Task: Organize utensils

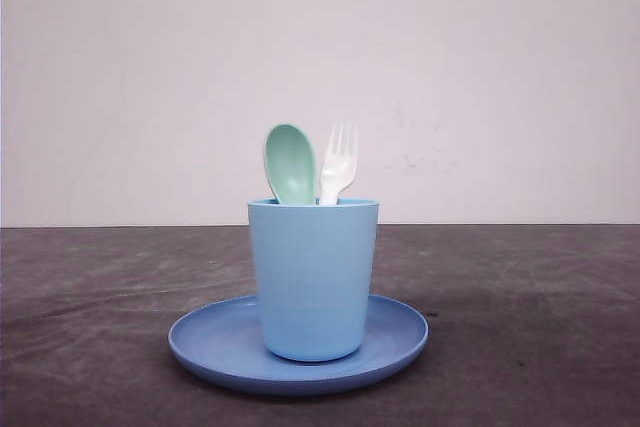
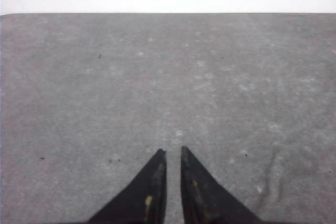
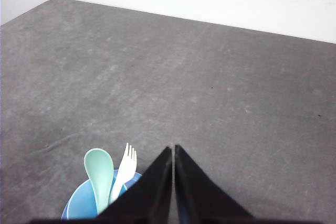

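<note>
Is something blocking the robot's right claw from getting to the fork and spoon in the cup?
Nothing visible blocks it. The fork and spoon poke up out of the cup, open from above, ahead of and below the right gripper, which is shut and empty.

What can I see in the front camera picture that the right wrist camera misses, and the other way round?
Front view: the round blue plate under the cup, and the cup's whole outside.

Right wrist view: the right gripper, its two dark fingers closed together with nothing between them, well away from the cup.

Both: the mint-green spoon and white fork standing heads-up in the light blue cup, the dark grey table, and a pale wall.
</note>
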You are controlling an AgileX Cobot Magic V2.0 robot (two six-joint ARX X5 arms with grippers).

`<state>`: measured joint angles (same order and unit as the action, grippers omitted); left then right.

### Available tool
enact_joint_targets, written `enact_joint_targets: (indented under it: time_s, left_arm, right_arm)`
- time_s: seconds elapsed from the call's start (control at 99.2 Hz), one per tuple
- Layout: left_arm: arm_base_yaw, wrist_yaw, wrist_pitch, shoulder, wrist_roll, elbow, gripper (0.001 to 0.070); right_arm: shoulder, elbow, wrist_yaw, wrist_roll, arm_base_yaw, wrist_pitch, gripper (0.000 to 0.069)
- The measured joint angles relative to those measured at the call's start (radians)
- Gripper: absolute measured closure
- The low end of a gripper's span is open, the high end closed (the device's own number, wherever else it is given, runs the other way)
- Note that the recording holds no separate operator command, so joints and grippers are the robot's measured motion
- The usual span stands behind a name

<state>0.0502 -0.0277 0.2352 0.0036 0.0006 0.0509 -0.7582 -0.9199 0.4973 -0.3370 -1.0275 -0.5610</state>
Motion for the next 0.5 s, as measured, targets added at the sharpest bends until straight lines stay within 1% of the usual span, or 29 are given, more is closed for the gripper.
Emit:
enact_joint_targets:
  time_s: [0.423, 0.504]
  left_arm:
    - [0.0, 0.0, 0.0, 0.0, 0.0, 0.0, 0.0685]
    - [0.0, 0.0, 0.0, 0.0, 0.0, 0.0, 0.0685]
  right_arm:
    - [0.0, 0.0, 0.001, 0.0, 0.0, 0.0, 0.0684]
    - [0.002, 0.0, 0.023, 0.017, 0.006, 0.006, 0.0684]
